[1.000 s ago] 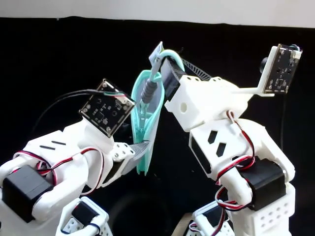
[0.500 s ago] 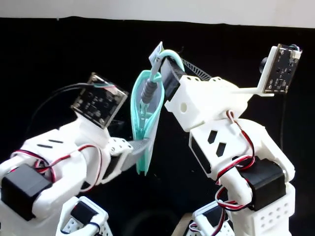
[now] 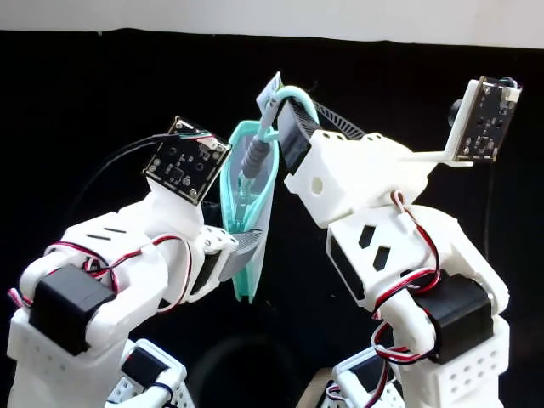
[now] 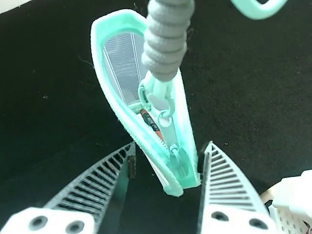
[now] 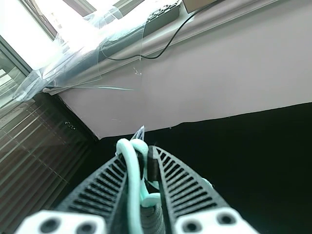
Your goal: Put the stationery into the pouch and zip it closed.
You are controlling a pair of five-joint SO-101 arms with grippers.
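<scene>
Between the two arms: the mint pouch hangs upright in the air, with its mouth gaping and its zip undrawn.
Right gripper: clenched on the pouch's mint loop at the top end. The pouch dangles from this hold, and its own weight pulls it long and straight.
Left gripper: the jaws are spread and straddle the pouch's lower end. One jaw is just beside the fabric and the other stands apart, so nothing is pinched.
Stationery: an orange-and-black pen lies inside, low in the pouch and along the zip line.
Grey ribbed pull: hangs over the open mouth, joined to the zip's slider tab by a mint clasp.
Step in hand: loading looks done as far as the mouth shows, and the zip is left to close.
Why this hold: hanging the pouch from its loop keeps the zip track taut. Jaws placed at the bottom could anchor that end against the pull.
Risk: if the lower end is not gripped, the pouch would likely swing or bunch when the zip is drawn.
</scene>
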